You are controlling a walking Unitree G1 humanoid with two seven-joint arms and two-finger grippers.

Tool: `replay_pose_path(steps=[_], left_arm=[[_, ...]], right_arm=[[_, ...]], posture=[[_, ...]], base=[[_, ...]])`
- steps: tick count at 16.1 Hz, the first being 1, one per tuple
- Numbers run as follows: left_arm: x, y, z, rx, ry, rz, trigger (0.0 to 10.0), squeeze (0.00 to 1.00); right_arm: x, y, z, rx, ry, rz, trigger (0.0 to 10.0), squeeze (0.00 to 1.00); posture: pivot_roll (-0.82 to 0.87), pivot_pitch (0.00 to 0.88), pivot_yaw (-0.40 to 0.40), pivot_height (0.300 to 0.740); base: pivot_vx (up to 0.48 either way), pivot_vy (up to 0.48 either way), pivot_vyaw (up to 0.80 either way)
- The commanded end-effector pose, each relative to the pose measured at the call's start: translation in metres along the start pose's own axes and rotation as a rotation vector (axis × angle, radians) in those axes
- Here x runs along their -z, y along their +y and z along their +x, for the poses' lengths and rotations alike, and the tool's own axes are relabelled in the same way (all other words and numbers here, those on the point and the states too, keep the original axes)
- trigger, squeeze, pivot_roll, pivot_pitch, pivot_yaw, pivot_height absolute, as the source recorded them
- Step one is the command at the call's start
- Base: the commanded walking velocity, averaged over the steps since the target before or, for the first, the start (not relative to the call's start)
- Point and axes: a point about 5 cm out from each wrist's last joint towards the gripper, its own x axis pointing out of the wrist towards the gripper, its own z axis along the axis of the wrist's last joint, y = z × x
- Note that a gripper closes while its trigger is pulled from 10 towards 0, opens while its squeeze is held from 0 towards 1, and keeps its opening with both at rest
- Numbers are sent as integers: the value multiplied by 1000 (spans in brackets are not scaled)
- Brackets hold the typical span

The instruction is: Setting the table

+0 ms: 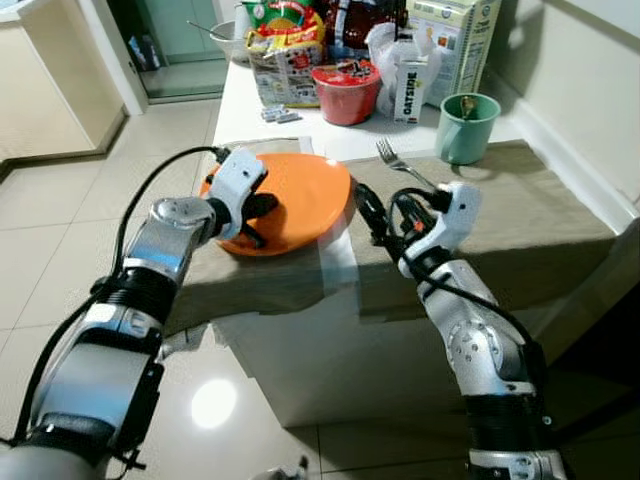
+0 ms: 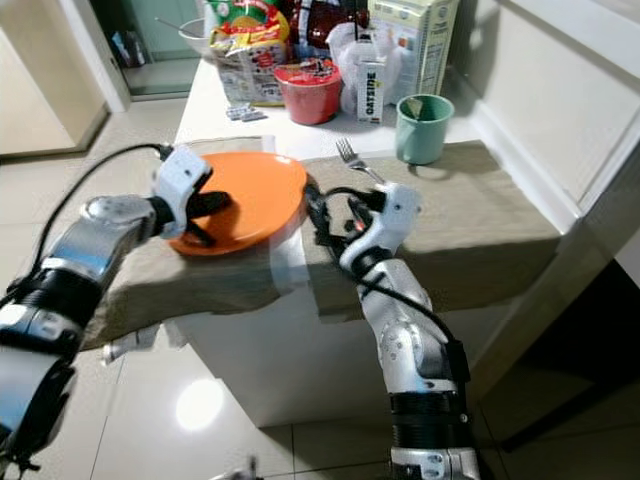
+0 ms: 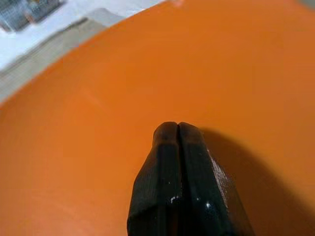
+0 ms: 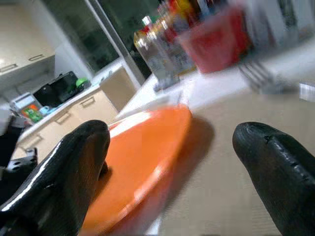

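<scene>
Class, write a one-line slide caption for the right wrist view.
Open right gripper approaches the rim of the orange plate on the tan cloth, fork beyond.

Fork (image 4: 261, 76) and red bowl (image 4: 221, 42) blurred in right wrist view; plate's (image 1: 300, 195) left rim hidden behind left gripper (image 1: 255, 215); far cartons (image 1: 455, 35) cut off.

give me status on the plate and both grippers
Left gripper shut, resting on the plate. Right gripper open beside the plate's right rim, not touching. Plate tilted on the table edge. Fork and cup just beyond.
</scene>
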Motion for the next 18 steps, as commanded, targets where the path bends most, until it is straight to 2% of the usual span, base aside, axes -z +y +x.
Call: replay_pose_path(steps=[1, 3, 4, 5, 7, 9, 13, 15, 18], left_arm=[[-1, 4, -1, 8, 9, -99, 10000, 0], [-1, 6, 0, 10, 21, -226, 10000, 0], [0, 7, 0, 7, 24, -259, 10000, 0], [1, 7, 1, 4, 30, -327, 10000, 0], [-2, 1, 5, 46, 40, -398, 10000, 0], [-6, -5, 9, 82, 47, -415, 10000, 0], [-20, -32, 24, 199, 53, -425, 10000, 0], [-25, -49, 33, 243, 57, -400, 10000, 0], [-21, -47, 35, 204, 64, -363, 10000, 0]], right_arm=[[-30, 18, 1, -75, -137, -132, 10000, 0], [-43, 23, -4, -95, -170, -174, 10000, 0], [-45, 24, -7, -101, -174, -194, 10000, 0], [-46, 25, -14, -123, -166, -228, 10000, 0], [-47, 29, -22, -163, -140, -268, 10000, 0], [-47, 30, -25, -181, -131, -282, 10000, 0], [-50, 29, -36, -223, -91, -276, 10000, 0], [-48, 29, -38, -224, -75, -277, 10000, 0], [-47, 31, -38, -226, -70, -274, 10000, 0]], posture=[[-105, 11, 89, 740], [-114, 13, 87, 740], [-117, 12, 86, 740], [-128, 14, 85, 740], [-146, 17, 94, 740], [-156, 19, 104, 740], [-179, 25, 120, 740], [-183, 27, 120, 740], [-186, 31, 121, 740]], base=[[0, 0, 0], [0, 0, 0], [0, 0, 0], [0, 0, 0], [0, 0, 0], [0, 0, 0], [0, 0, 0], [0, 0, 0], [0, 0, 0]])
